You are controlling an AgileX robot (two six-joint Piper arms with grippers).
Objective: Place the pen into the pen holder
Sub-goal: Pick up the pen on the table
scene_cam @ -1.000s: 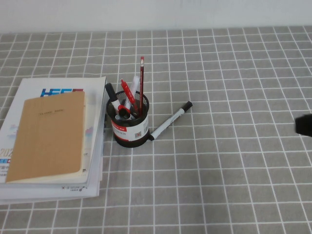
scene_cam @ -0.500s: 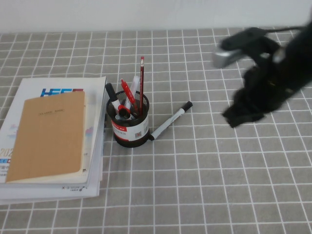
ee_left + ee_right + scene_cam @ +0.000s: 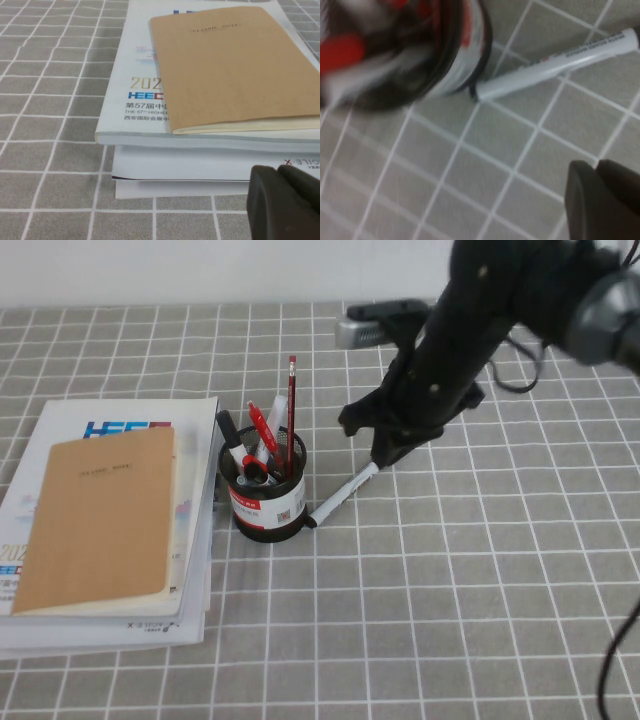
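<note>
Grey checked surface (image 3: 480, 570), bare in the foreground. Further back, pen (image 3: 340, 497) lying flat, lower tip touching the pen holder's (image 3: 268, 502) base, cap end hidden beneath the right gripper (image 3: 385, 445). Jaws there shut on nothing. Beside the holder, stacked booklets (image 3: 60, 625) under a tan notebook (image 3: 100, 520). Left gripper (image 3: 282, 202) cut off at the edge, near the stack, jaws likewise shut.
</note>
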